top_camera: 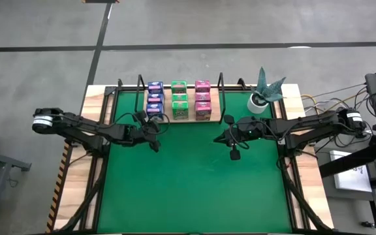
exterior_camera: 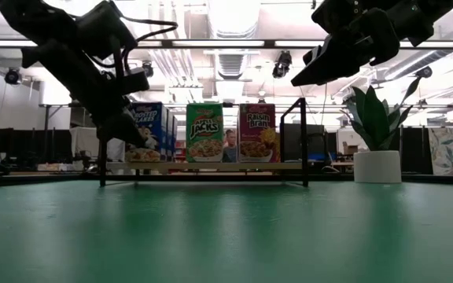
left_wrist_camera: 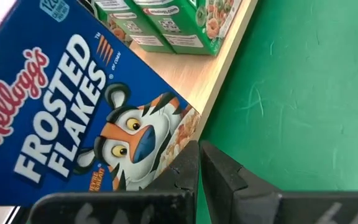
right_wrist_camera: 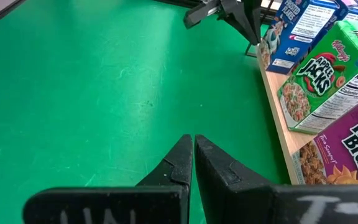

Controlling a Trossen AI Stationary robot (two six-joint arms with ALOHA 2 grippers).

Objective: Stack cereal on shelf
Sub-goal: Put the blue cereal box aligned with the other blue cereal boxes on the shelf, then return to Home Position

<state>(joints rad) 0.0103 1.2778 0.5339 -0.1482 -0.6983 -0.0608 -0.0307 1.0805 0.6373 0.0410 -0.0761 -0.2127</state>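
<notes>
Presently, as the worktop stands:
Shelf (top_camera: 181,119): light-wood board with black rod uprights, at the far edge of the green mat (top_camera: 194,176).
Cereal: nine small boxes, all on the shelf, in three rows; blue (top_camera: 155,98), green (top_camera: 179,99), pink (top_camera: 202,99).
Left claw (top_camera: 155,145): pinched closed, empty, just beside the front blue box.
Right claw (top_camera: 234,155): pinched closed, empty, over bare mat, apart from the shelf.
Potted plant (top_camera: 261,98): beside the shelf, untouched.
Step, by judgement: stacking looks complete; no box lies off the shelf.
Next move, by judgement: draw both arms clear without nudging the front boxes.
</notes>
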